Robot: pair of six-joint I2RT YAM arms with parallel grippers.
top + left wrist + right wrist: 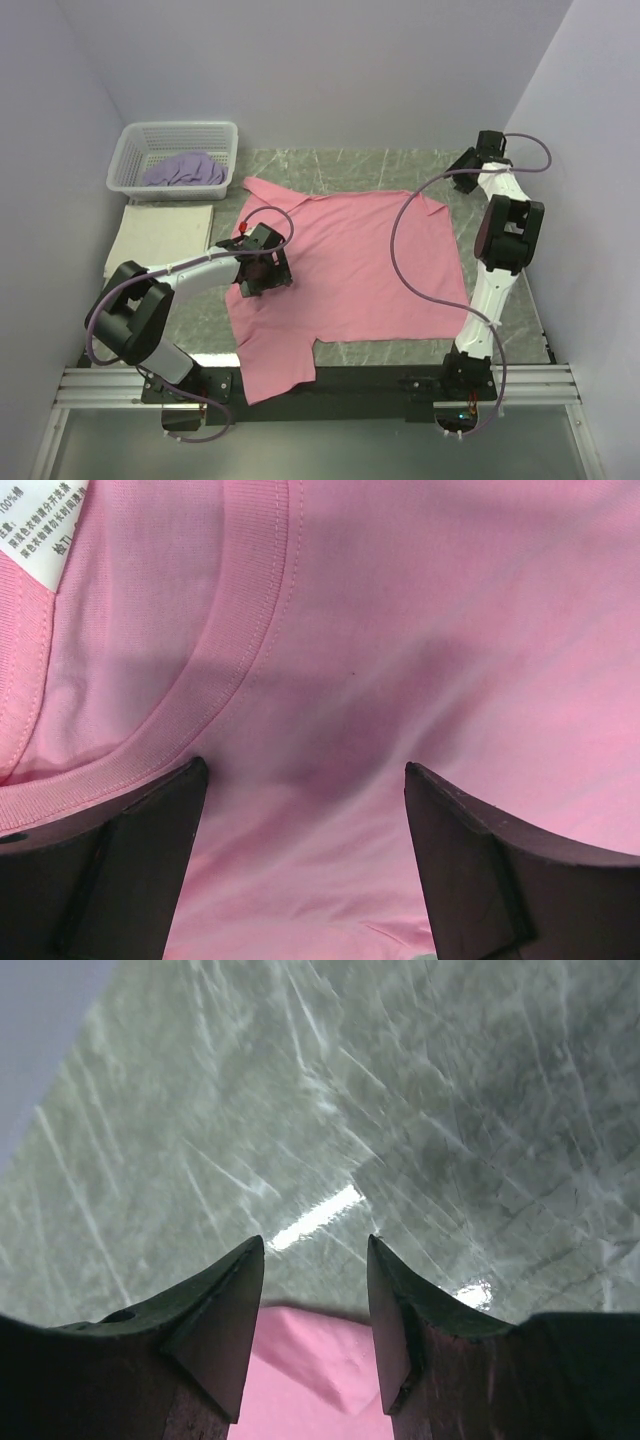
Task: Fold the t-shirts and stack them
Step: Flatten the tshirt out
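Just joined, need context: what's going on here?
The pink fabric t-shirt lies spread on the grey marble-pattern table. The left gripper is open over its neckband; the right gripper is open at the shirt's far right corner. A folded cream fabric shirt lies at left; a crumpled lavender shirt is in the white plastic lattice basket.

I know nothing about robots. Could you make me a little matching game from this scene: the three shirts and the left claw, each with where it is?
1 pink t-shirt
2 lavender t-shirt
3 cream t-shirt
4 left gripper

A bunched in the white basket
B folded, beside the basket
C spread on the table
D open, over the pink collar

Pairs: 1-C, 2-A, 3-B, 4-D
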